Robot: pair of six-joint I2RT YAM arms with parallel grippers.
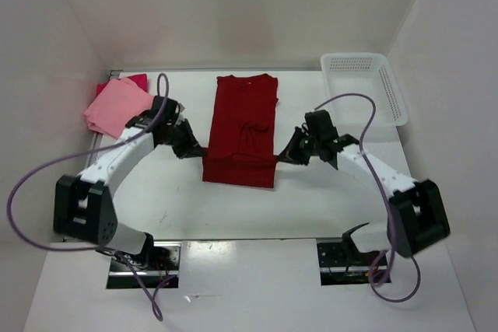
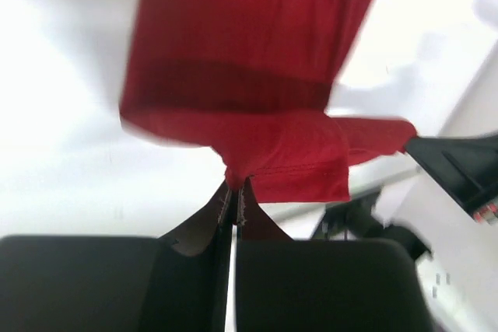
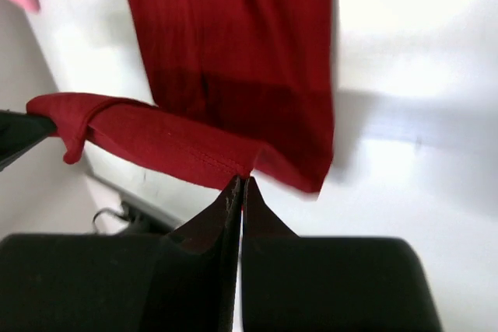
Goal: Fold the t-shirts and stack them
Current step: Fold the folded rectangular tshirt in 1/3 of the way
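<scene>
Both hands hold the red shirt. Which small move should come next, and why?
Probably both carry the near hem toward the collar. The left hand and right hand are each shut on a near corner of the dark red t-shirt, hem lifted, the rest lying flat and long.

No readable text, label, brand, number or sign appears in any of the three views.
</scene>
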